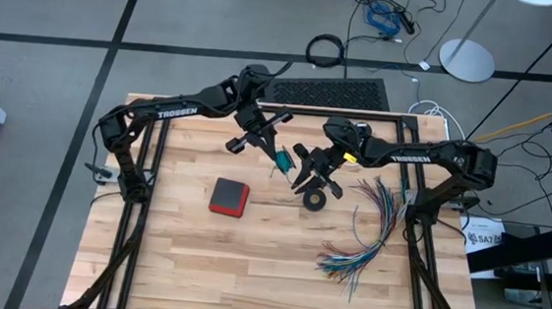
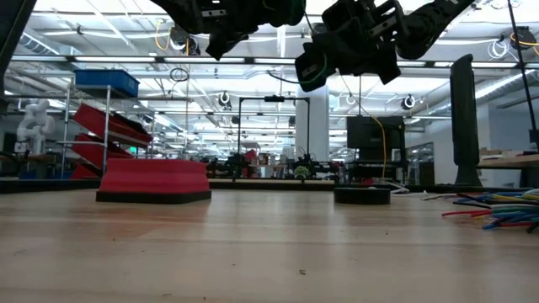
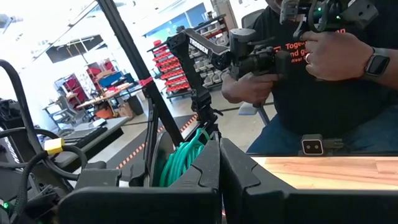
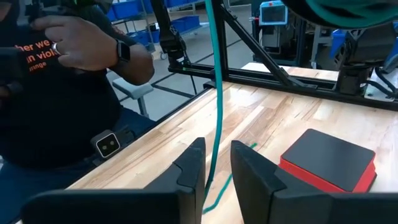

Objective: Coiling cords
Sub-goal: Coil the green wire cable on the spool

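The left gripper [image 1: 278,157] is raised above the table [image 1: 179,255] near its far middle, its fingers [image 3: 205,168] pressed together on a coiled bundle of the teal-green cord [image 3: 180,163]. In the overhead view this cord [image 1: 281,161] is seen between the two grippers. A red and black box [image 1: 229,196] lies flat on the wood, nearer than the left gripper and apart from it.

Just right of the cord, the right gripper [image 1: 306,170] is held in the air, its fingers [image 4: 189,167] apart with a strand of the teal-green cord [image 4: 215,99] hanging down between them; whether the fingers touch the strand cannot be told. A small black ring [image 1: 315,199] rests on the table just below this gripper. Farther right, a fanned bundle of coloured wires [image 1: 368,236] is spread on the wood. Beyond the near edge, a person's hands [image 3: 336,55] are seen holding a device.
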`<state>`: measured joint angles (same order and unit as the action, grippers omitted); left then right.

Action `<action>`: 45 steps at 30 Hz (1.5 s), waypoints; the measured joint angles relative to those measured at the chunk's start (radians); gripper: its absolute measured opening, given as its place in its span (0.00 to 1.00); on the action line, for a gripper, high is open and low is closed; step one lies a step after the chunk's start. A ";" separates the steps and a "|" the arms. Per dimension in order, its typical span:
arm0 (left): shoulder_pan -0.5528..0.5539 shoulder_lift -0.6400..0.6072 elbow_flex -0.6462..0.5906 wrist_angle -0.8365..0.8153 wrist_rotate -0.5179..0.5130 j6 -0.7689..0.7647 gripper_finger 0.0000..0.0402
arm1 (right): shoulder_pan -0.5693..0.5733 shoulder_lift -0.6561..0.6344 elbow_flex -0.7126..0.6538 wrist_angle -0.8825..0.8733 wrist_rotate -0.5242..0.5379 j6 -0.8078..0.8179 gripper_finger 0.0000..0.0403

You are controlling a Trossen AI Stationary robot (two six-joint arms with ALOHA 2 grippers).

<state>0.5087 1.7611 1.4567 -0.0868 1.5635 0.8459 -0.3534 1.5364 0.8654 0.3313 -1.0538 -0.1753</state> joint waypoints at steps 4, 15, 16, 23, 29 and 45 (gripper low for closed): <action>0.000 0.000 0.000 -0.002 -0.001 0.000 0.00 | 0.000 0.000 0.000 -0.011 0.000 0.000 0.16; -0.001 0.000 0.000 -0.005 -0.001 0.000 0.00 | 0.000 0.000 0.000 -0.017 -0.019 -0.027 0.09; -0.001 0.000 0.000 -0.005 -0.001 0.000 0.00 | 0.000 0.000 0.000 -0.022 -0.019 -0.041 0.07; -0.036 0.008 0.000 -0.008 0.004 0.018 0.00 | -0.020 0.000 0.001 0.000 0.058 -0.095 0.00; -0.087 0.071 -0.004 -0.030 0.006 0.020 0.00 | -0.067 -0.001 0.031 0.000 0.208 -0.067 0.00; -0.036 0.144 -0.004 -0.107 -0.059 -0.055 0.00 | -0.068 -0.002 0.058 -0.102 0.558 0.043 0.00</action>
<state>0.4730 1.9053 1.4528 -0.1940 1.5044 0.7908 -0.4217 1.5345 0.9230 0.2296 -0.4963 -0.1328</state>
